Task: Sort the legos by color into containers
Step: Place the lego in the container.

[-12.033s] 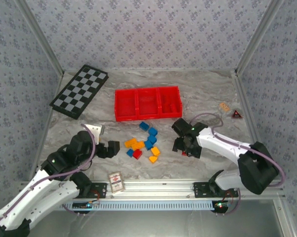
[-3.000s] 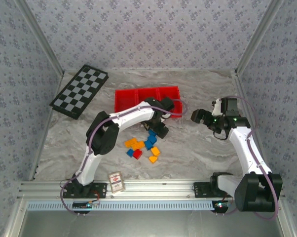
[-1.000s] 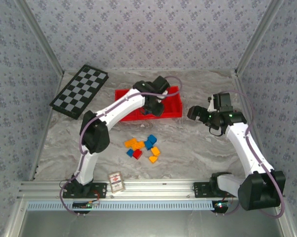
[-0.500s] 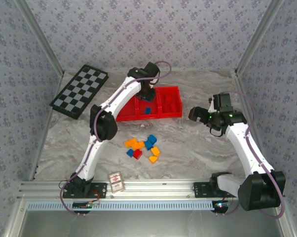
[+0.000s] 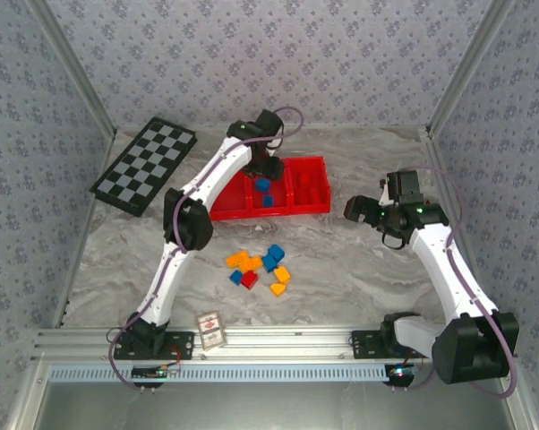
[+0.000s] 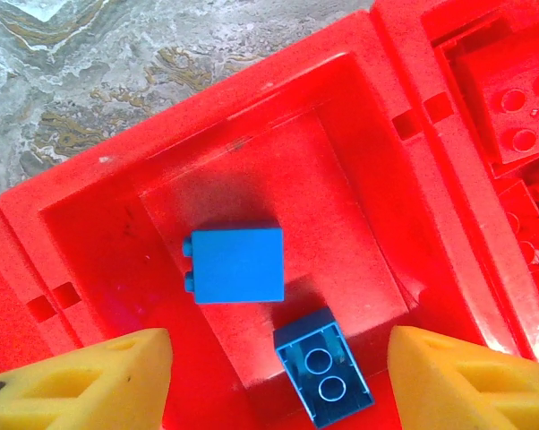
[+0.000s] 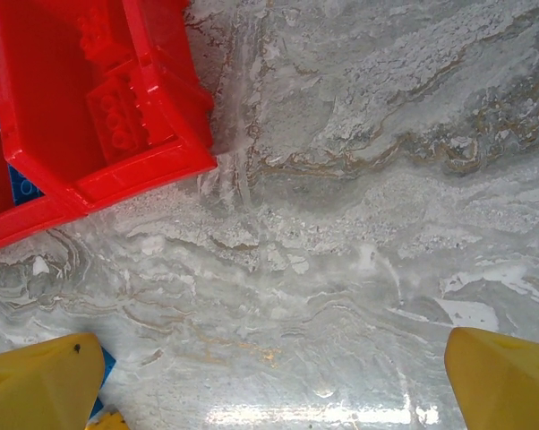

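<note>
Setting: marbled grey table (image 5: 368, 269) boxed in by patterned walls, with a long red tray (image 5: 229, 211) across the middle of the frame.
Left gripper: your left gripper (image 6: 277, 376) hangs over the tray's middle compartment (image 6: 341, 206), yellow fingers spread well apart and holding nothing.
Blue, already home: two bricks lie on that compartment's floor. The side-lying blue brick (image 6: 235, 265) has its studs pointing to the left of the wrist view. The upside-down blue brick (image 6: 323, 376) sits skewed beside it, close by, though you cannot tell whether their corners touch.
Red, already home: red bricks (image 6: 511, 98) fill the neighbouring compartment (the right-hand one, seen from above).
Right gripper: your right gripper (image 5: 355, 210) hovers over bare table off the tray's right end, fingers spread wide, empty.
Left to sort: a loose cluster (image 5: 260, 266) of blue, orange-yellow and red legos lies on the table between the tray and the arm bases, apart from the tray.
Bearing: the cluster lies straight back toward the bases from your left gripper, and back and leftward from your right gripper. Neither looks clearly nearer.
Long axis: the cluster spreads wider across than deep. Each brick's own axis is too small to read from above.
Likely call: whichever arm you send should probably line its jaws across a brick on the cluster's edge.
</note>
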Motion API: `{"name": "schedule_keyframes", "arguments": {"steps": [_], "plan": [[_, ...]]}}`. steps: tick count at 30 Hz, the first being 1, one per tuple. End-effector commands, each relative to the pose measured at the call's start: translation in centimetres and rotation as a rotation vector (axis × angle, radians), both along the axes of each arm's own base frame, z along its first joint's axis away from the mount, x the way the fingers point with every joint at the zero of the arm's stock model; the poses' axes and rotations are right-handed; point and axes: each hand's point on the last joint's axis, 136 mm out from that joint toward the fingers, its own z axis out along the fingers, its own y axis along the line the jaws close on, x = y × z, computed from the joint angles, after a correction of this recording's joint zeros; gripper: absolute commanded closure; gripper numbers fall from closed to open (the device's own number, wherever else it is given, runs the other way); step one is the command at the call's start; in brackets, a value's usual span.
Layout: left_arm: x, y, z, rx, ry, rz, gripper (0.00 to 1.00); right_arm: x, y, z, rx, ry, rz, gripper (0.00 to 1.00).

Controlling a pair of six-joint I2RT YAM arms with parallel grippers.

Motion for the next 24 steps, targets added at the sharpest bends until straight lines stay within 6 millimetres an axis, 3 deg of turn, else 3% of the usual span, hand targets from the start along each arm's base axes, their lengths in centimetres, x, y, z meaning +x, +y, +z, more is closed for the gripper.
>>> {"name": "schedule_keyframes", "arguments": {"steps": [1,6,12,15,17,24], "plan": [[-0.1,-0.5,1.5,-0.036,-0.015,-0.007,0.35,-0.2,-0.4,0.3,-0.029,-0.008,-0.006,0.0],[-2.2,-0.6,3.3,-0.075,-0.027,-0.015,0.3,-0.1,-0.2,-0.2,-0.021,0.005,-0.009,0.0],[-6.6,-0.9,5.1,-0.112,-0.061,-0.036,0.16,0.4,0.3,-0.3,-0.005,0.005,0.001,0.0],[-9.4,-1.2,4.6,-0.109,-0.042,-0.055,0.11,0.7,0.5,-0.5,0.003,0.007,0.004,0.0],[-11.1,-1.6,4.1,-0.109,-0.027,-0.07,0.01,0.9,0.8,-0.7,0.008,0.009,0.007,0.0],[-15.8,-1.8,0.9,-0.003,0.057,-0.213,0.01,1.2,1.0,-1.3,0.015,0.019,0.006,0.0]]}}
